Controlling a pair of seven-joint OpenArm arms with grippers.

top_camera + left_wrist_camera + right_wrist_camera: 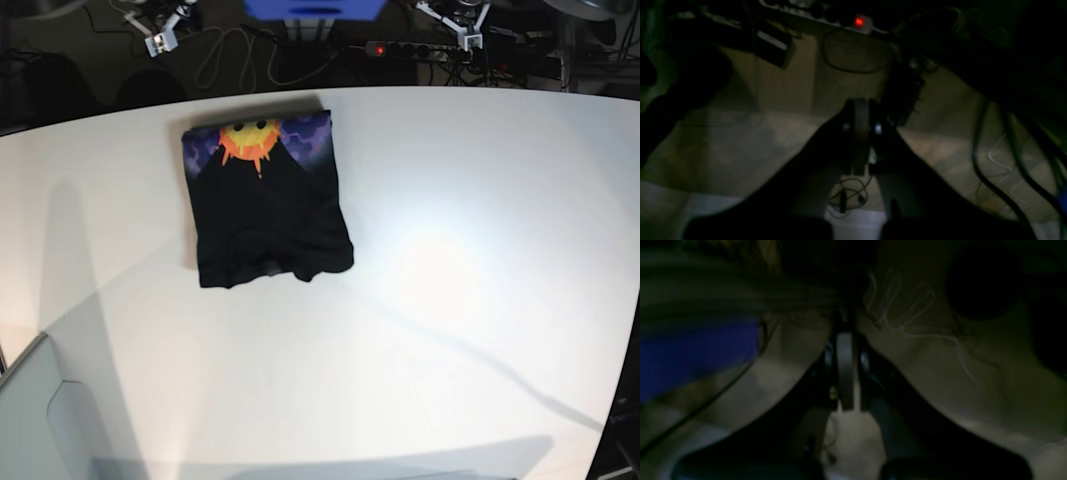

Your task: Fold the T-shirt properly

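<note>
We see the T-shirt (265, 205) folded into a compact packet near the bench's (450, 300) far-left corner, sun-face print uppermost at the far edge. Both the left tool (860, 133) and right tool (845, 370) are pressed together, empty, still moving off-bench: folding appears complete.

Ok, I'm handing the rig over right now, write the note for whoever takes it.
Left gripper: shut, empty, off the table, facing the floor.
Right gripper: shut, empty, also off the table.
T-shirt: folded into a compact bundle on the far left part of the white table, sun-face print showing at its far edge.
Done: folds made, shirt released.
Left: near hem looks uneven; tidy it if needed.
</note>
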